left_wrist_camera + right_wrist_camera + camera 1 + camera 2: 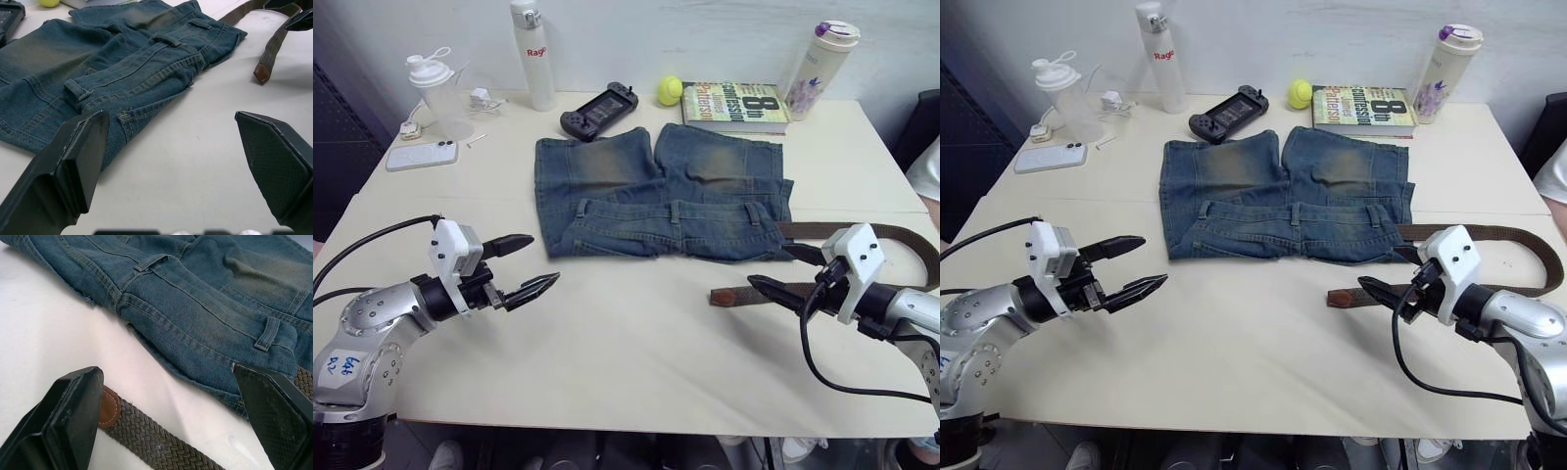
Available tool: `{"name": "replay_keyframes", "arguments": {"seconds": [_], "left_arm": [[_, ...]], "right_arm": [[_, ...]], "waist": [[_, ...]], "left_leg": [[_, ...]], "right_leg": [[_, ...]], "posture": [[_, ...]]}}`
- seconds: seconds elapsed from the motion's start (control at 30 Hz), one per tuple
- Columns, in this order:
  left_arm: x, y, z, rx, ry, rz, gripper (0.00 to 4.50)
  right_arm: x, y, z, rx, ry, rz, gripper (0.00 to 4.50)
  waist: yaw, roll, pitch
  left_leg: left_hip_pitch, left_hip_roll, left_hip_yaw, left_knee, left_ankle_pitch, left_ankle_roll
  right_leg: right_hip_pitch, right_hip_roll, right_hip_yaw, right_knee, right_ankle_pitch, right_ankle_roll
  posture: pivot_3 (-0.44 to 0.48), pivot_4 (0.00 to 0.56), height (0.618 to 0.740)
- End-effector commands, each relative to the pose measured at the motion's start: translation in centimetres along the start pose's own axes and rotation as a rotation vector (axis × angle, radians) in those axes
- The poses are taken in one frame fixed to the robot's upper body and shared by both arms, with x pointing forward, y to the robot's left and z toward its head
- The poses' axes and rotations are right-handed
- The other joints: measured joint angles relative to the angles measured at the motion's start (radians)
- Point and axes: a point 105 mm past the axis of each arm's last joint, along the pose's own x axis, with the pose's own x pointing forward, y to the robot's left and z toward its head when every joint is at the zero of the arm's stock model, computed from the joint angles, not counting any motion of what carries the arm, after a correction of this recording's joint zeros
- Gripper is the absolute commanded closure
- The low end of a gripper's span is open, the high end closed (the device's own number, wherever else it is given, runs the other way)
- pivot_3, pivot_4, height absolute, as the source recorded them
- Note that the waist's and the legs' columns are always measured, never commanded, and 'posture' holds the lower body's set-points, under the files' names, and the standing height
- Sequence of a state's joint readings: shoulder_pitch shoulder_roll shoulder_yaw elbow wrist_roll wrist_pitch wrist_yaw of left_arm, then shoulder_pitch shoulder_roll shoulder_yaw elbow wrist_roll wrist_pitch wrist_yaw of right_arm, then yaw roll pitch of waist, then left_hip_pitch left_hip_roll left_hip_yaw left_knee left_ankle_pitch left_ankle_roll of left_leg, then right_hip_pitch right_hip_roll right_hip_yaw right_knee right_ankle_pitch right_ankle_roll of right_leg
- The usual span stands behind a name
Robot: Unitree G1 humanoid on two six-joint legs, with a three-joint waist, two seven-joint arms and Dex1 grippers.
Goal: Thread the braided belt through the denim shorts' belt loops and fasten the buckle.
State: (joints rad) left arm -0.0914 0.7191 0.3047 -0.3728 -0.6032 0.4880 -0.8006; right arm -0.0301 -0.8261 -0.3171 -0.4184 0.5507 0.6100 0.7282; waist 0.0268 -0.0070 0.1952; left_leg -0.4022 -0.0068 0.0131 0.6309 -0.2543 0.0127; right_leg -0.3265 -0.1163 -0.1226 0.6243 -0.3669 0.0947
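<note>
The denim shorts (661,191) lie flat mid-table, waistband toward me, with belt loops (674,211) along it. The braided belt (891,233) runs from the shorts' right waist end, curves round at the table's right side and comes back to a brown leather tip (717,295). I cannot make out the buckle. My right gripper (771,264) is open over the tip end; in the right wrist view the strap (161,445) lies between its fingers (73,416). My left gripper (540,259) is open, well above bare table, left of the shorts' corner (122,117).
Along the far edge stand a white bottle (532,54), a game controller (599,110), a tennis ball (670,90), a book (736,106) and a tumbler (822,69). A shaker bottle (440,93) and phone (421,155) sit far left. A person's sleeve (928,166) shows at the right edge.
</note>
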Motion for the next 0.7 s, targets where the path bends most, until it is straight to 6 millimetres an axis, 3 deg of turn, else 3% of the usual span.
{"name": "replay_keyframes", "arguments": {"seconds": [0.03,0.13,0.23,0.37,0.5,0.7], "left_arm": [[0.1,-0.1,0.3,0.014,0.009,-0.026,0.02],[0.4,-0.7,-0.2,0.026,0.048,-0.073,0.02],[0.7,-1.5,-0.6,0.038,0.08,-0.135,0.02],[1.2,-2.2,-0.6,0.033,0.066,-0.17,0.02],[1.7,-2.7,-0.6,0.024,0.055,-0.188,0.02],[2.2,-3.4,-0.8,0.001,0.035,-0.208,0.02]], "right_arm": [[-0.4,-0.5,0.4,-0.019,-0.019,-0.018,0.0],[-0.4,-0.9,-0.3,-0.034,0.033,-0.023,0.0],[-0.4,-1.2,-2.5,-0.15,0.206,0.001,0.0],[-0.4,-1.5,-3.5,-0.206,0.351,0.08,0.0],[0.0,-2.2,-3.7,-0.231,0.46,0.153,0.0],[2.3,-3.9,-3.1,-0.332,0.544,0.246,0.0]], "waist": [[0.0,0.0,0.0],[0.0,0.0,0.0],[0.0,0.001,0.001],[0.0,0.001,0.001],[-0.006,0.003,0.002],[-0.005,0.003,0.002]], "left_leg": [[0.0,0.0,0.0,0.0,0.0,0.0],[0.0,0.0,0.0,0.0,0.0,0.0],[0.0,0.0,0.001,0.0,0.0,0.0],[0.0,0.0,0.002,0.0,0.0,0.0],[0.001,0.001,0.005,0.0,0.0,0.0],[0.002,0.002,0.007,0.0,0.0,0.0]], "right_leg": [[0.0,0.0,0.0,0.0,0.0,0.0],[0.0,0.0,0.0,0.0,0.0,0.0],[-0.001,0.0,0.001,0.0,0.0,0.0],[-0.002,0.0,0.003,0.001,0.0,0.0],[-0.002,0.0,0.005,0.001,0.0,0.0],[-0.003,0.0,0.007,0.001,0.0,0.0]], "posture": [[0.0,0.15,0.74],[0.0,0.15,0.74],[0.0,0.15,0.74],[0.0,0.15,0.74],[0.0,0.15,0.74],[0.0,0.15,0.74]]}}
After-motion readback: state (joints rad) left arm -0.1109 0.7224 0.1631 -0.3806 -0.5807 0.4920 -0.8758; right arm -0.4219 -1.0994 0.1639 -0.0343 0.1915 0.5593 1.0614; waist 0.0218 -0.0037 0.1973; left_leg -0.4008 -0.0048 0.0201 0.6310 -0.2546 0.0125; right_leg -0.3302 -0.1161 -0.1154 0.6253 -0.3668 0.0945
